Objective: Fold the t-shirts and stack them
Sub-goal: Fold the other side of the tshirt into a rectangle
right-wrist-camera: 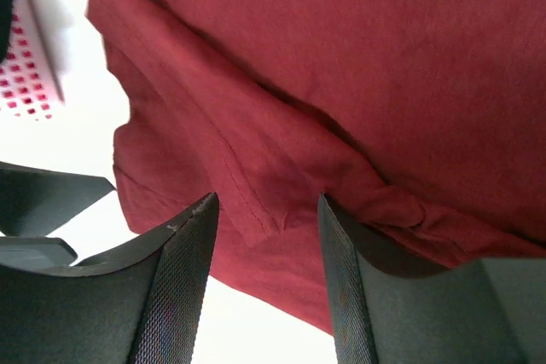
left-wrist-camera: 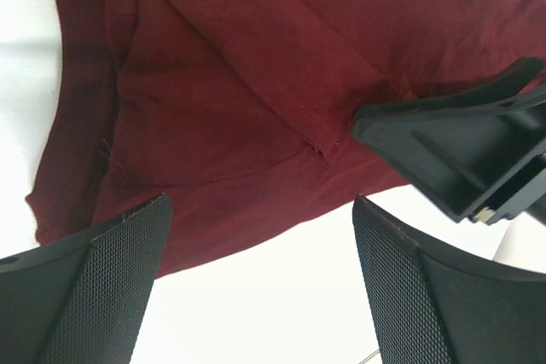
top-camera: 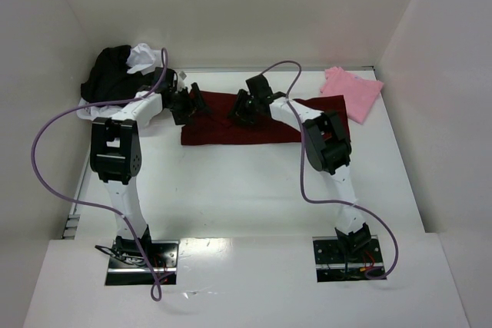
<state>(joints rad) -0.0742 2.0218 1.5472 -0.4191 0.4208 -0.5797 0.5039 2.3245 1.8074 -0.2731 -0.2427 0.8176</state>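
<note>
The dark maroon t-shirt [top-camera: 231, 130] lies spread in a long band across the middle of the table; it also shows in the left wrist view [left-wrist-camera: 239, 100] and the right wrist view [right-wrist-camera: 367, 66]. My left gripper [top-camera: 192, 105] is open and empty over its left end, near the cloth's edge. My right gripper [top-camera: 242, 109] is open just above a folded hem near the shirt's middle, fingers either side of the fold. A light pink t-shirt [top-camera: 352, 91] lies folded at the back right. A black t-shirt [top-camera: 111, 73] and a white one [top-camera: 144, 57] are heaped in the bin.
A white plastic bin [top-camera: 91, 110] stands at the back left, behind the left arm. White walls enclose the table on three sides. Purple cables loop from both arms. The right gripper's finger [left-wrist-camera: 461, 147] shows in the left wrist view.
</note>
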